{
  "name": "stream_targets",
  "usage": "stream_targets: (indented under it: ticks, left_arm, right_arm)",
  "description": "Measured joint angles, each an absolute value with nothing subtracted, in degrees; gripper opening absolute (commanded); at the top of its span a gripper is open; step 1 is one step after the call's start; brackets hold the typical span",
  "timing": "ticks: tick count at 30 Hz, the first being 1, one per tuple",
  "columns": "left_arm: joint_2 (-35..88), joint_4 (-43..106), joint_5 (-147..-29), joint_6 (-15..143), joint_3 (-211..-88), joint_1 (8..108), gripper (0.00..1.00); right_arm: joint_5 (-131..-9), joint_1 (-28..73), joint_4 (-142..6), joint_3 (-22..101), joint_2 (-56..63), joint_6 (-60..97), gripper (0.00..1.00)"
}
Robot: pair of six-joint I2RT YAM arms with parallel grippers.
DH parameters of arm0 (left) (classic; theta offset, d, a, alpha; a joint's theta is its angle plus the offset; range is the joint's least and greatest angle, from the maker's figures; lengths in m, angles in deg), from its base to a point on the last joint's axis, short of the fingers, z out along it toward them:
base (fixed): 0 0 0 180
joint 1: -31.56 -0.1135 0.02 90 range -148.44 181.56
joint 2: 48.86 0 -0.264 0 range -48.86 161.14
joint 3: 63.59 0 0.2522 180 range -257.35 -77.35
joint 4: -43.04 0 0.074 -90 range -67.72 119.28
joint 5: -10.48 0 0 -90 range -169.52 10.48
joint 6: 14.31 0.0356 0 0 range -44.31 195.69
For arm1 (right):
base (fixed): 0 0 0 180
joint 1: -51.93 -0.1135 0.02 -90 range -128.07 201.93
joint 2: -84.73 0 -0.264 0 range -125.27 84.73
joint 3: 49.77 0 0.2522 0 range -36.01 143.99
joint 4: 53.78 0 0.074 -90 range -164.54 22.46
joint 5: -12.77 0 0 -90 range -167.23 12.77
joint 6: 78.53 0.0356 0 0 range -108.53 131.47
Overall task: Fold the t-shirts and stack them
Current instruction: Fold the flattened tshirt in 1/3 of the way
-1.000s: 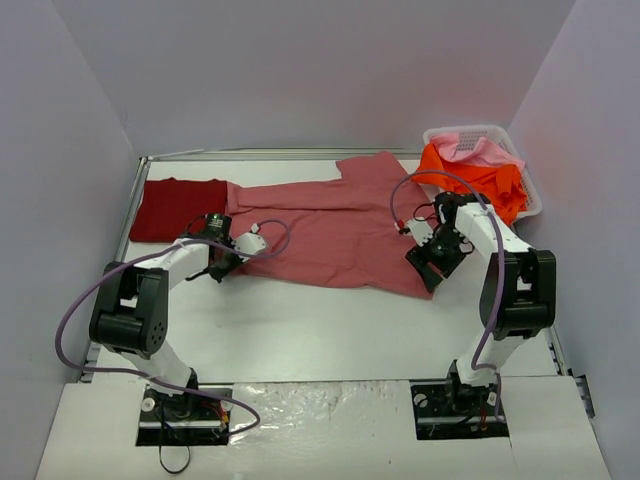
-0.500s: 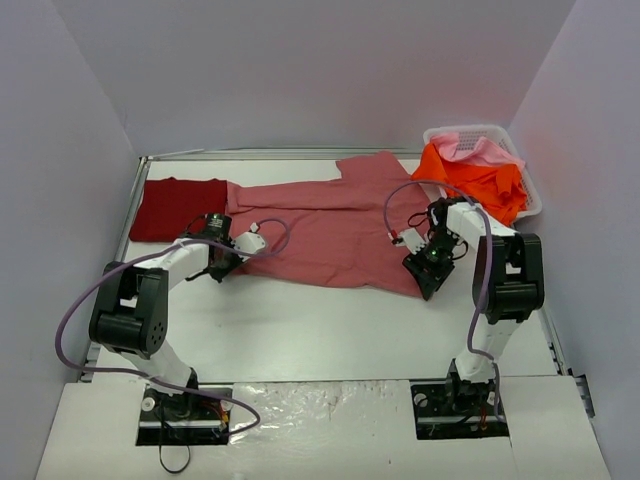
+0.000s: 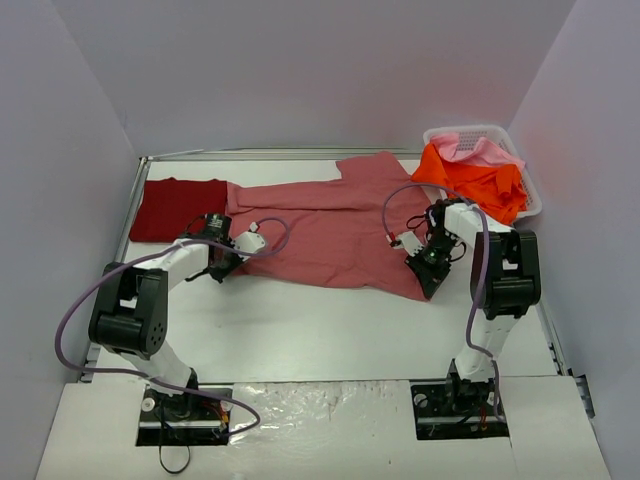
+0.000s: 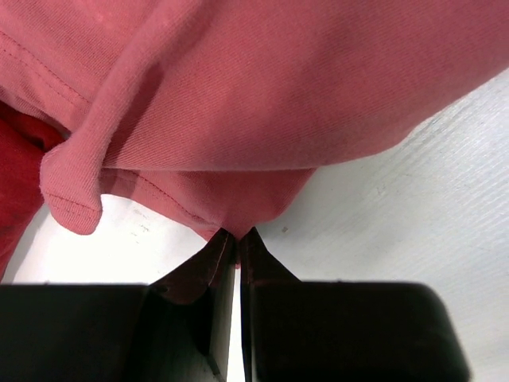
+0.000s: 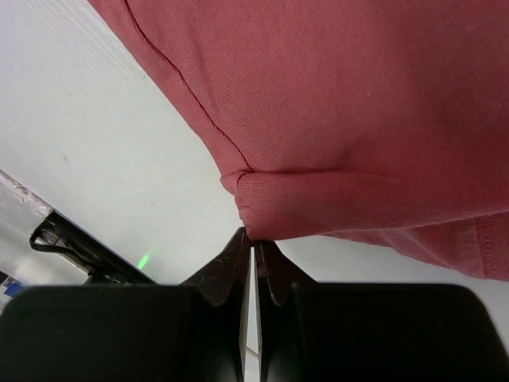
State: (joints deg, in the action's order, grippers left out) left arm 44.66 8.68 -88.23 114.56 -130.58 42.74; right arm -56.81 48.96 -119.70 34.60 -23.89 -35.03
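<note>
A muted rose-red t-shirt (image 3: 330, 225) lies spread flat across the middle of the table. My left gripper (image 3: 223, 264) is shut on its near-left corner, and the left wrist view shows the hem (image 4: 238, 207) pinched at the closed tips (image 4: 237, 236). My right gripper (image 3: 427, 282) is shut on the near-right corner. In the right wrist view a fold of cloth (image 5: 358, 103) meets the closed tips (image 5: 254, 239). A dark crimson t-shirt (image 3: 175, 205) lies folded at the back left. Orange (image 3: 480, 178) and light pink (image 3: 482, 150) t-shirts are heaped in the basket.
The white lattice basket (image 3: 532, 198) stands at the back right against the wall. Grey walls close in the table on the left, back and right. Bare white tabletop (image 3: 320, 325) lies between the rose-red shirt and the arm bases. The crimson cloth (image 4: 16, 183) shows at the left wrist view's left edge.
My right gripper has swung slightly left onto the shirt's near-right corner and gone from open to shut on it. The left arm has not moved.
</note>
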Motion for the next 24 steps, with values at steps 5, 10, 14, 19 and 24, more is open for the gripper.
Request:
stream_targets:
  ticks: [5,10,14,19,24]
  left_arm:
    - [41.6,8.0,-88.5,115.7,-129.0,42.7,0.02]
    - [34.1,5.5,-88.5,118.5,-126.5,42.4,0.02]
    - [29.4,3.0,-88.8,120.7,-125.1,40.9,0.02]
    - [25.4,-0.1,-89.8,122.6,-123.3,39.9,0.03]
    - [20.4,-4.3,-91.2,124.0,-121.3,39.6,0.02]
  right_arm:
    - [-57.7,50.0,-120.4,34.6,-23.0,-35.4,0.00]
    - [-59.0,54.2,-122.3,35.1,-21.4,-36.9,0.00]
    - [-59.5,57.6,-123.8,35.5,-20.4,-38.4,0.00]
    - [-59.5,59.1,-125.7,35.5,-18.5,-39.9,0.00]
    - [-59.4,59.1,-127.3,35.4,-15.9,-41.3,0.00]
